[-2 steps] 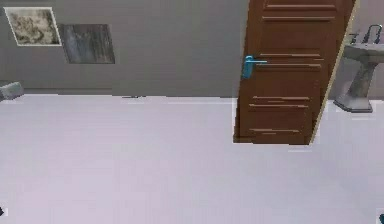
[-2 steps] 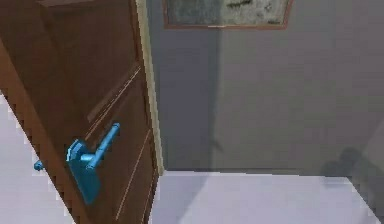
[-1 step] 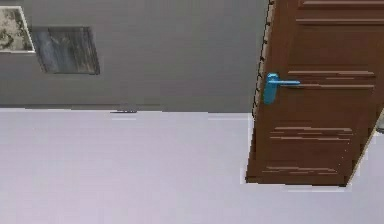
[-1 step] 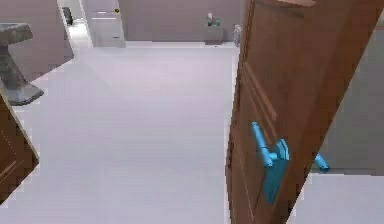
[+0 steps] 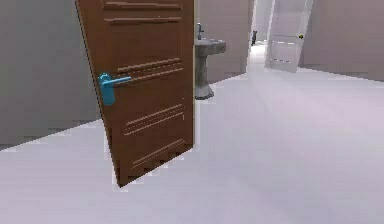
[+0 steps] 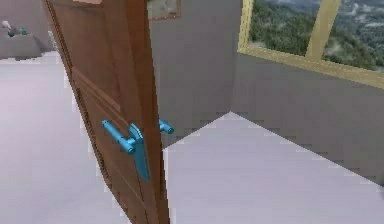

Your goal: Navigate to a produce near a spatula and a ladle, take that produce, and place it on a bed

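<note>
Brown door (image 5: 140, 85) right up close, hanging ajar across the forward view's left, teal handle (image 5: 112, 82) poking out at mid-height. Looming large on the arm side view's left as well, seen edge-on, with a window (image 6: 310, 30) full of greenery on the far wall. Past the door's edge in the forward view, pale floor (image 5: 290, 150) running clear to a grey pedestal sink (image 5: 207, 60) by the back wall, and a white door (image 5: 283, 35) further off to the right.

Judging this as the search leg, very early in the job. Whereabouts of the produce impossible to tell yet, same for the spatula and ladle meant to mark it. Probably a kitchen somewhere beyond this room, at a guess. Bed to be hunted down later. As for the tool, cannot tell its state from these views.

Now, doing it well: steer toward the forward view's right, onto the bare floor, giving the door's edge and that handle a wide berth. Keep the turn gentle to avoid swinging the arm side into the door, seemingly very near. Make for the white door, then scan for a desk carrying utensils before committing to any approach. Slow and steady, no clipping the woodwork.
</note>
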